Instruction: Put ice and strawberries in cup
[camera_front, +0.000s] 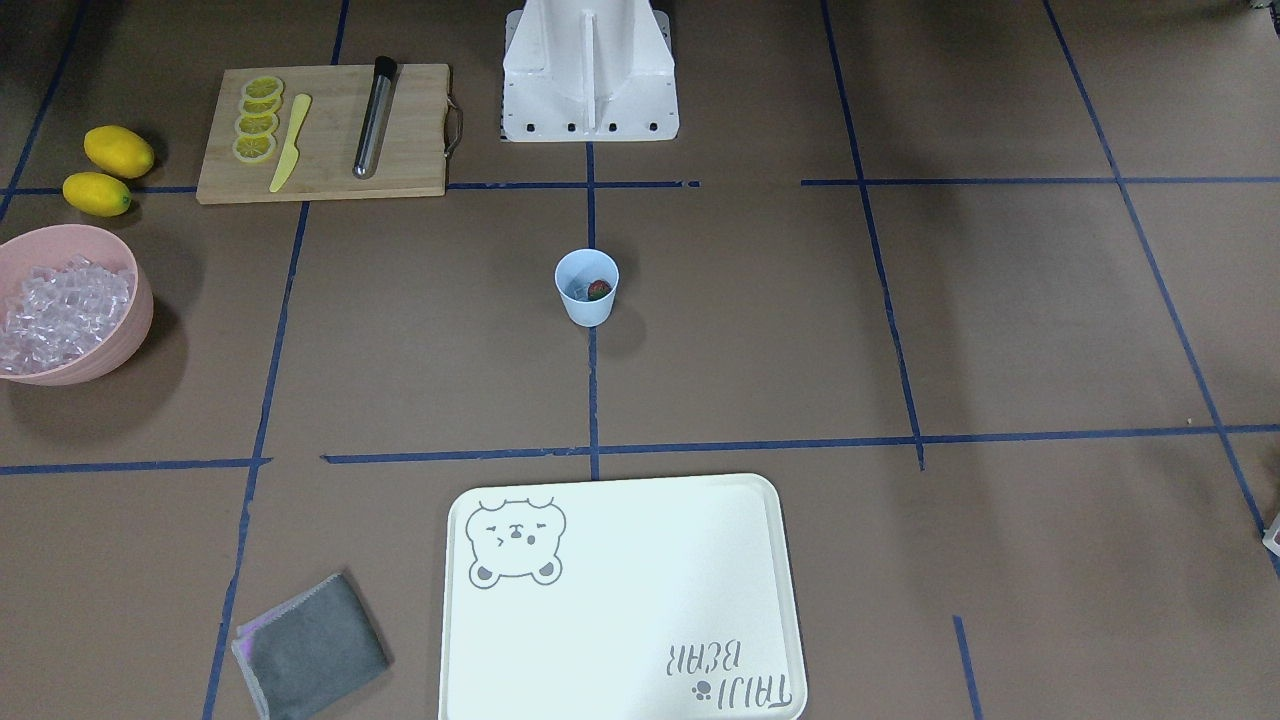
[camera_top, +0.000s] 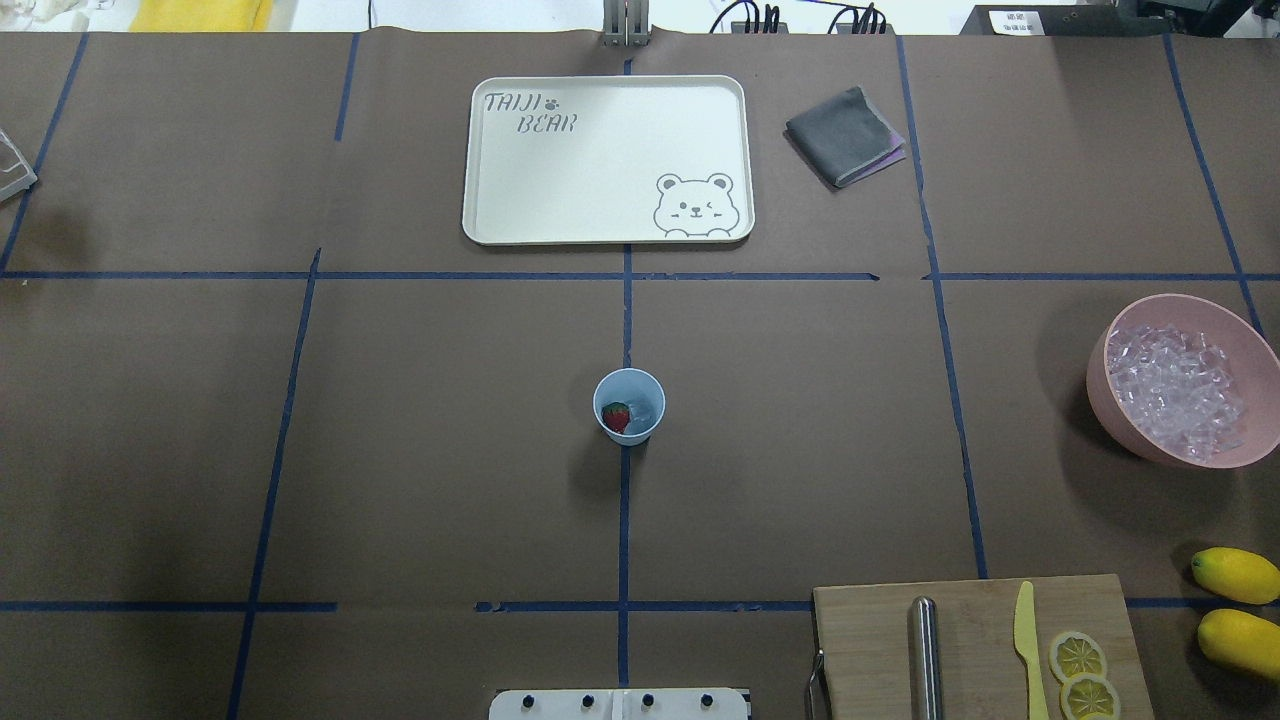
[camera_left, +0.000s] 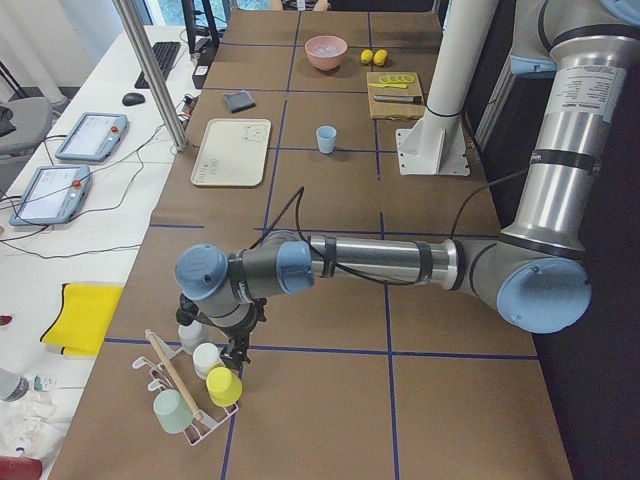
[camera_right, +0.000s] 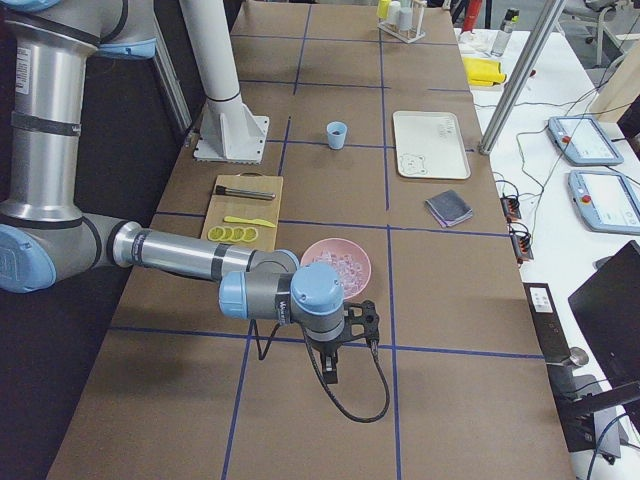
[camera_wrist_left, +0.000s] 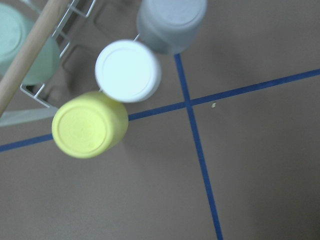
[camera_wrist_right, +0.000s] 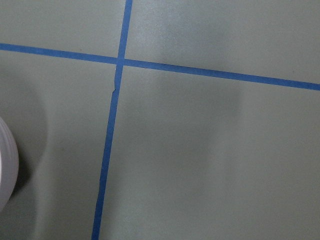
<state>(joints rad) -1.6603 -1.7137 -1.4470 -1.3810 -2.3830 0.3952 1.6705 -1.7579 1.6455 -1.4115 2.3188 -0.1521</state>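
The pale blue cup (camera_top: 629, 405) stands upright at the table's middle, also seen as the cup (camera_front: 587, 287). Inside it lies a red strawberry (camera_top: 616, 416) beside a clear piece of ice (camera_top: 645, 410). More ice (camera_top: 1178, 392) fills the pink bowl (camera_top: 1185, 299) at the robot's right. My left gripper (camera_left: 238, 358) hangs far off at the left end of the table, over a rack of cups; I cannot tell if it is open or shut. My right gripper (camera_right: 333, 378) hangs low past the pink bowl (camera_right: 336, 262), state unclear too. Neither wrist view shows fingers.
A wooden board (camera_top: 975, 640) carries lemon slices (camera_top: 1077, 656), a yellow knife (camera_top: 1026, 640) and a metal muddler (camera_top: 926, 655). Two lemons (camera_top: 1236, 574) lie beside it. A white bear tray (camera_top: 600, 170) and a grey cloth (camera_top: 842, 135) lie at the far side. The rack holds a yellow cup (camera_wrist_left: 89, 124).
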